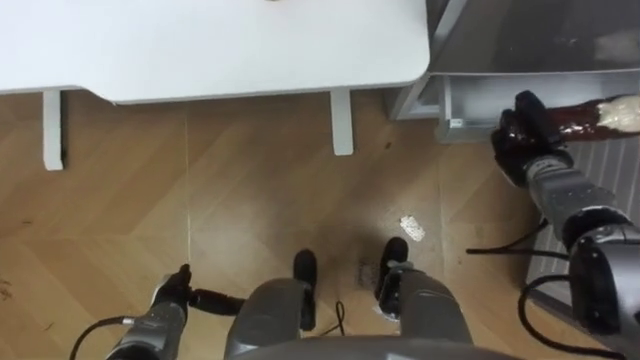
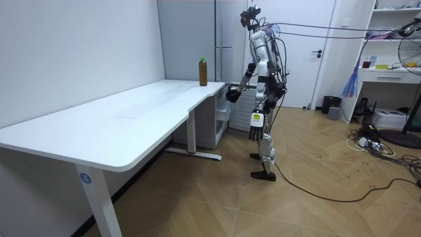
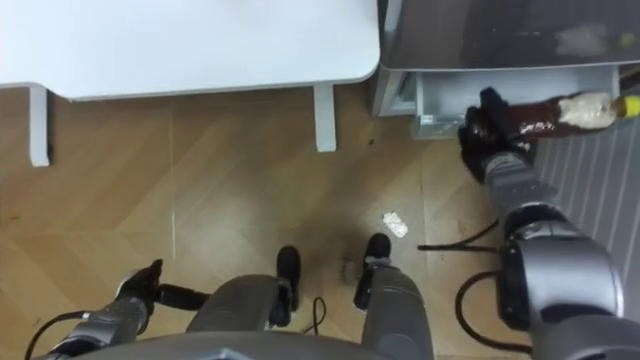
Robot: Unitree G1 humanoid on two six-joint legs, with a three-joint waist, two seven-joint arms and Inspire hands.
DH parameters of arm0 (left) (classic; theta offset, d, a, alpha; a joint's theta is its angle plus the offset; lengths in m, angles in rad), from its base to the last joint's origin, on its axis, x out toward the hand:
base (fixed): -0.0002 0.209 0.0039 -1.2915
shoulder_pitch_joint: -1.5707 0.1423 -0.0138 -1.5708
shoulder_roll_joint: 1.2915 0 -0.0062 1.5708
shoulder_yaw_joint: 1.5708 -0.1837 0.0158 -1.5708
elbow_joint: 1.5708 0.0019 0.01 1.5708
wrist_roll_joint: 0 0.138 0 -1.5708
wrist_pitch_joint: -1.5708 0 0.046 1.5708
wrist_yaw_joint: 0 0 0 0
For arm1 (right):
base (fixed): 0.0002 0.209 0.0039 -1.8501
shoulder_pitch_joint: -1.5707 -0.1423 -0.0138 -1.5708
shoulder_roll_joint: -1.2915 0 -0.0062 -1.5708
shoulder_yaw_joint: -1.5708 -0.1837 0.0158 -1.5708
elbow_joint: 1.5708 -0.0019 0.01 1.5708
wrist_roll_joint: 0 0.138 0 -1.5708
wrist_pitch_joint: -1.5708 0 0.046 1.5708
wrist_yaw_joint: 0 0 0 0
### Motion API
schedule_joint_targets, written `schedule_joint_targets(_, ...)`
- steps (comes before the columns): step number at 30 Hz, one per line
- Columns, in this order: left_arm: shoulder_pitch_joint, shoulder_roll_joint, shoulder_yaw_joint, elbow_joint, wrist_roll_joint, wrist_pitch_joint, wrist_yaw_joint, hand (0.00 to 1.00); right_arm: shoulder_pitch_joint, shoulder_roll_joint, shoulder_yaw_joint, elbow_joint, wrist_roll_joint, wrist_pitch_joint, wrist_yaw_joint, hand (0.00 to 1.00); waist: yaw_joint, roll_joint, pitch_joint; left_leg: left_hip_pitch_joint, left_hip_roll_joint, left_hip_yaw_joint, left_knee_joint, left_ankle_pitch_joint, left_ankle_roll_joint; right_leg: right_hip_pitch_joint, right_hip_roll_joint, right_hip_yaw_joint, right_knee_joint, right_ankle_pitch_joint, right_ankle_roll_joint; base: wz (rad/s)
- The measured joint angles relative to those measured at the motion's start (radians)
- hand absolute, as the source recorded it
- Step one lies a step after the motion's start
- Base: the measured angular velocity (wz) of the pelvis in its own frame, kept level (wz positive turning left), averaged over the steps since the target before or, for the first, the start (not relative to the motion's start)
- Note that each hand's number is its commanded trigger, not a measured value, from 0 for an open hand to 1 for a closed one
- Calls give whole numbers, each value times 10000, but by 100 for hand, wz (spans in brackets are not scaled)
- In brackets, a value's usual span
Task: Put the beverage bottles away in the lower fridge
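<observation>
My right hand (image 1: 527, 135) is shut on a dark drink bottle (image 1: 590, 113) with a pale label. It holds the bottle lying sideways in front of the open lower fridge (image 1: 468, 102), at my right. In the room view I stand facing the tall grey fridge (image 2: 197, 39), with that hand (image 2: 232, 95) stretched toward its lower part. A second bottle (image 2: 203, 71), brown with a green cap, stands upright on the far end of the white table (image 2: 131, 118). My left hand (image 1: 172, 293) hangs by my side with relaxed fingers and holds nothing.
The white table (image 1: 250, 50) runs along my front left, its leg feet (image 1: 342, 120) resting on the wooden floor. A crumpled scrap of paper (image 1: 411, 228) lies near my feet. A ribbed grey surface (image 1: 612, 170) lies under my right arm.
</observation>
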Motion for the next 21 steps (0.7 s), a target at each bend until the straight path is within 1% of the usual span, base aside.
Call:
schedule_joint_targets(2,2,0,-8,-40,37,-1,0,0,-324,-158,0,-110,3,18,-72,100,-8,-43,-5,-140,-23,-24,70,10,17,-95,-65,-117,71,1,-2,11)
schedule_joint_targets(6,15,3,-180,-51,-83,63,11,0,-382,-190,-2,-96,-6,194,-334,100,22,-87,0,-194,-30,-105,146,18,28,-91,-73,-158,73,19,-13,6)
schedule_joint_targets(12,58,40,-182,-34,-77,160,-22,0,-383,-197,-4,-90,9,219,-388,100,138,-90,-1,-178,-27,-171,152,19,27,-86,-66,-149,74,40,-40,0)
schedule_joint_targets(13,67,43,-182,-34,-77,180,-28,0,-383,-205,-4,-88,13,228,-388,85,144,-90,-1,-177,-27,-180,152,19,27,-85,-66,-147,74,41,-41,0)
schedule_joint_targets(14,70,50,-182,-34,-78,233,-40,0,-383,-238,-7,-84,15,305,-388,38,156,-90,-1,-177,-27,-187,152,19,27,-86,-66,-146,76,41,-41,0)
schedule_joint_targets(15,76,54,-182,-35,-77,252,-48,0,-383,-257,-8,-85,4,361,-388,0,161,-90,-1,-177,-27,-186,152,19,27,-86,-66,-143,77,41,-41,0)
schedule_joint_targets(17,81,58,-192,-44,-86,374,-92,0,-383,-283,-6,-85,-11,442,-388,0,181,-93,1,-166,-27,-139,151,20,27,-86,-63,-122,89,41,-41,0)
schedule_joint_targets(21,82,60,-201,-55,-88,444,-114,0,-383,-328,-6,-84,-7,572,-417,0,210,-113,14,-136,-27,-78,150,20,26,-90,-56,-31,99,41,-41,-4)
